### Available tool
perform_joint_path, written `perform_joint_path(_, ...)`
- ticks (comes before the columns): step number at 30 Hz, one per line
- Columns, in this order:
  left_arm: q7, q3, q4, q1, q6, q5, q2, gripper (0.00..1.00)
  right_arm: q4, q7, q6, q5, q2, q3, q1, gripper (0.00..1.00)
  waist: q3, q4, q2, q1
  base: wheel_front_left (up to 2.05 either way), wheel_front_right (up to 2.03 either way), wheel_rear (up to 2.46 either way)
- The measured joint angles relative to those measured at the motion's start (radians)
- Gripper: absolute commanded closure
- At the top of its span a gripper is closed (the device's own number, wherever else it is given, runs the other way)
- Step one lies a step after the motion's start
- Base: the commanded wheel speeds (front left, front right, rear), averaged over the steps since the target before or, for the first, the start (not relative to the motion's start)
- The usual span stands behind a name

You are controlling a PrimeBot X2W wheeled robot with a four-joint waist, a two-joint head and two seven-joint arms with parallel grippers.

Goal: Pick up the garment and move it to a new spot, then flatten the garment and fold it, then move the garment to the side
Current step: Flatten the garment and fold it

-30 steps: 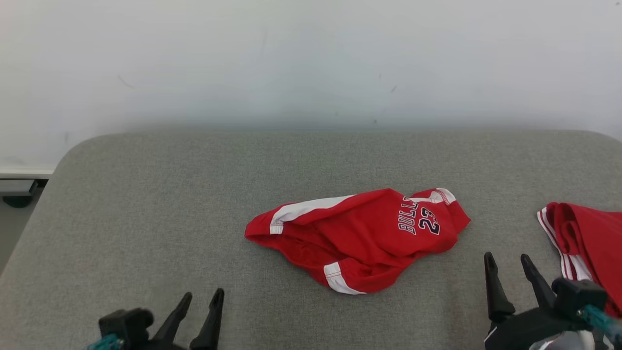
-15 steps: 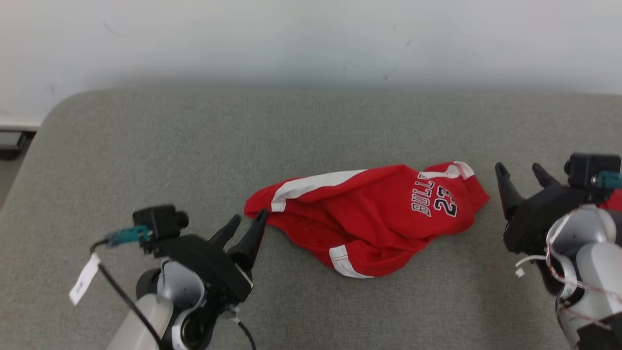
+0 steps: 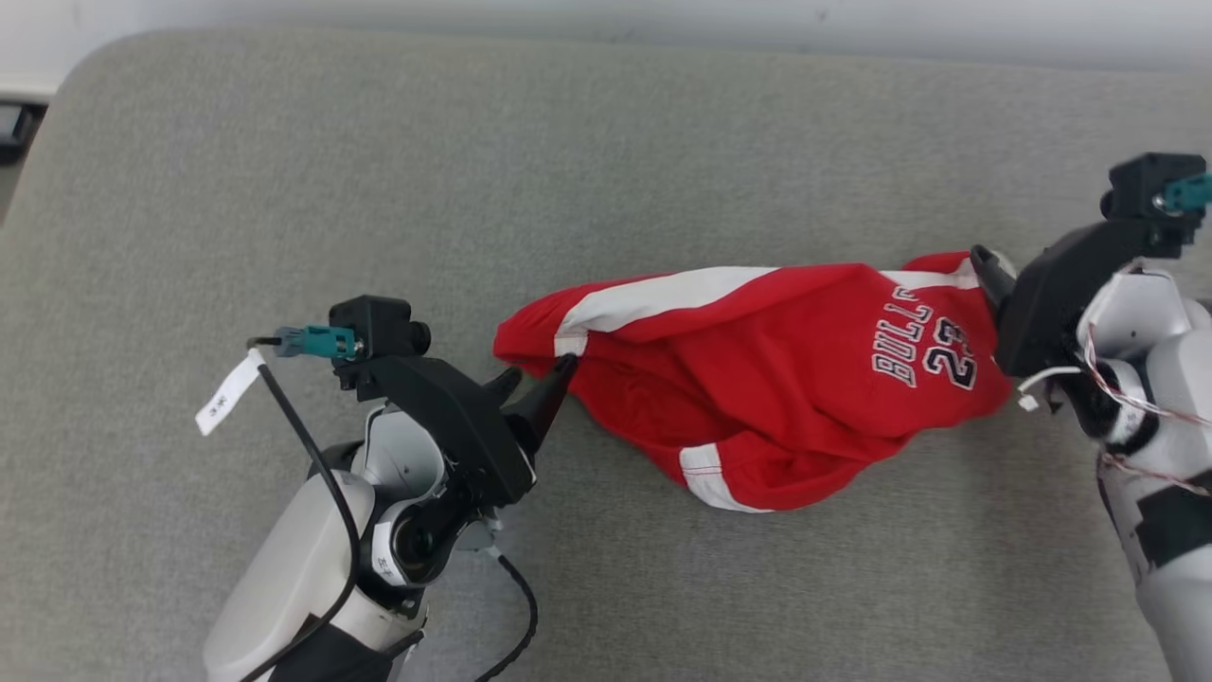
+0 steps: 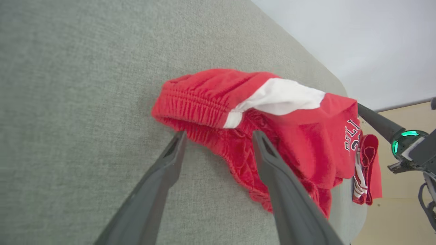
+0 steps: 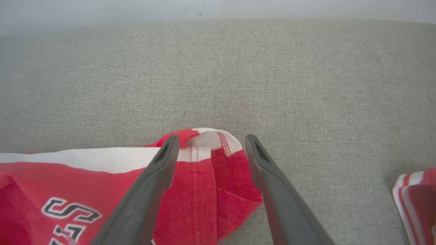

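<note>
grey table [image 3: 284, 142] carries the crumpled red garment [image 3: 776, 398], not yet lifted. left gripper [image 4: 218, 136] and right gripper [image 5: 209, 141] sit at its ends, jaws open; every step seems left.

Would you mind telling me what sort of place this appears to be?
Probably an indoor lab or test room: a grey fabric-covered table before a plain white wall, crumpled red shorts on it, a second red garment at the side.
</note>
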Motion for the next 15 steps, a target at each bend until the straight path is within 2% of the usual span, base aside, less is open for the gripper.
perform_joint_path(7, 0.009, 0.013, 0.068, -0.007, 0.001, 0.0, -0.008, 0.0, 0.089, 0.039, 0.004, 0.001, 0.046, 0.032, -0.056, 0.0, 0.036, 0.034, 0.0, -0.0001, 0.0, 0.0, 0.0)
perform_joint_path(15, 0.009, 0.004, 0.092, -0.063, 0.001, -0.009, -0.03, 0.0, 0.157, 0.055, 0.003, 0.004, 0.041, 0.017, -0.105, 0.0, 0.059, 0.05, 0.0, -0.0002, 0.0, 0.0, 0.0)
